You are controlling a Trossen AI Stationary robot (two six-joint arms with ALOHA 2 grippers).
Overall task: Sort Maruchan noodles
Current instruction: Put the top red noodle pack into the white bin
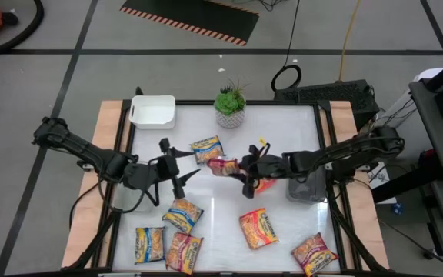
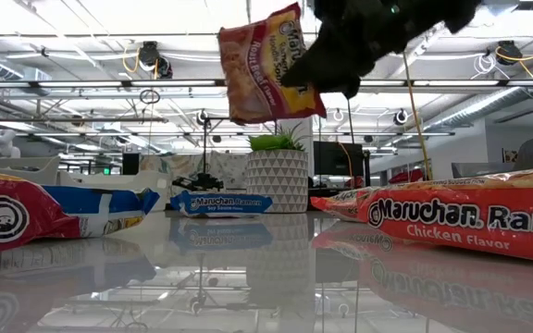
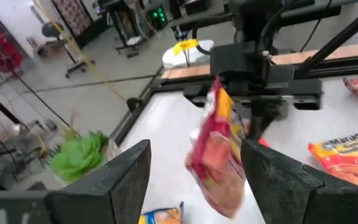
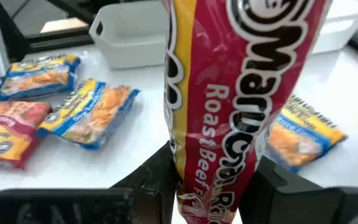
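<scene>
A dark red Roast Beef Maruchan noodles packet (image 1: 223, 165) hangs high above the table's middle, with my right gripper (image 1: 244, 174) shut on it. My left gripper (image 3: 194, 186) faces it from the table's left. It is open, with its fingertips still short of the packet (image 3: 219, 155) and nothing gripped. Several more packets lie flat on the table: blue ones (image 1: 206, 148) (image 1: 183, 214) (image 1: 149, 245), two dark red ones (image 1: 183, 252) and orange ones (image 1: 258, 228) (image 1: 314, 254). My right gripper pinches one end of the red packet (image 4: 207, 190) between its two fingers. The fingers reach in from the table's right, slanting a little downward. The packet sticks out past the fingertips toward the left gripper, on edge and lifted clear (image 2: 266, 65) of the table.
A white tray (image 1: 154, 111) stands at the far left and a potted plant (image 1: 230, 104) at the far middle. A grey tray (image 1: 308, 186) sits under the right arm, with an orange packet (image 1: 264, 183) beside it. There is bare table in the middle.
</scene>
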